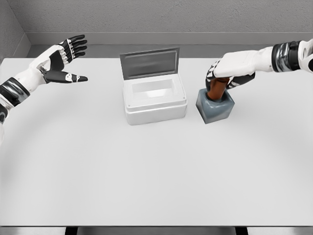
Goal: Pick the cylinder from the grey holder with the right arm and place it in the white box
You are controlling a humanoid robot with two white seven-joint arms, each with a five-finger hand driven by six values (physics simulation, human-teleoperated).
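Right now the right hand (226, 74) is wrapped around the top of the brown cylinder (215, 91), which stands in the grey holder (215, 106) on the table (156, 171), just beside the open white box (154, 100). Left hand (66, 58) hovers with fingers spread.

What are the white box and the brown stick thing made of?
The white box looks like smooth matte plastic, evenly white with rounded edges. The brown cylinder might be wood or painted plastic; its reddish-brown surface shows no grain. It is a render, so I'm guessing.
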